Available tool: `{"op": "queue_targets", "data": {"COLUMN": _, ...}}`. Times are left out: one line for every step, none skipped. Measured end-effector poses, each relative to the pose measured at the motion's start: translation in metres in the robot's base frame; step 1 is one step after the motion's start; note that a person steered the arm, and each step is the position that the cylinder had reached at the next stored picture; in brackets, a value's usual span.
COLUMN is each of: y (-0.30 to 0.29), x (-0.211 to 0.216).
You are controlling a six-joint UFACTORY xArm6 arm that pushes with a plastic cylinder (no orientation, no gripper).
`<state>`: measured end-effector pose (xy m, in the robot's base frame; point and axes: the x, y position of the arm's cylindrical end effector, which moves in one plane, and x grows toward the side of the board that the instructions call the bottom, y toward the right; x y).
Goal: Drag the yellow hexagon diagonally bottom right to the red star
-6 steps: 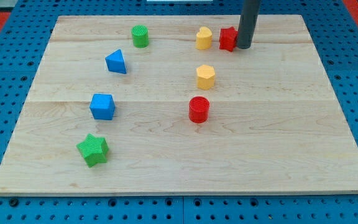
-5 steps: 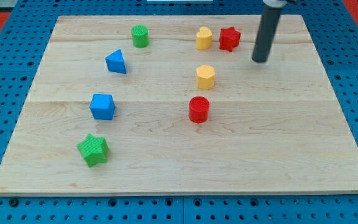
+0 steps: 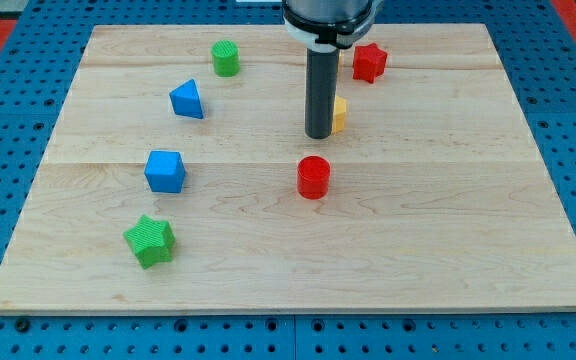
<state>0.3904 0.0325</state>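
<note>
Near the frame's upper centre, my tip rests against the left side of the yellow hexagon, apparently touching and mostly hiding it. It grips nothing. The red star lies up-right; the red cylinder sits just below.

Pale smooth wooden board

My tip rests on the board, the dark rod standing upright above it.

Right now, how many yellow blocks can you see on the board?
1 for sure: a yellow block peeking out on the view's right of my tip, mostly hidden by the rod. Another may be hidden behind the rod near the red star.
</note>
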Motion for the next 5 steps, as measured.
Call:
{"op": "queue_targets", "data": {"y": -0.032, "x": -0.028}}
{"op": "queue_targets", "data": {"y": -0.004, "x": -0.035}}
{"op": "queue_targets", "data": {"y": 0.051, "x": -0.035}}
{"op": "queue_targets", "data": {"y": 0.072, "x": -0.034}}
{"op": "queue_targets", "data": {"y": 0.038, "x": -0.013}}
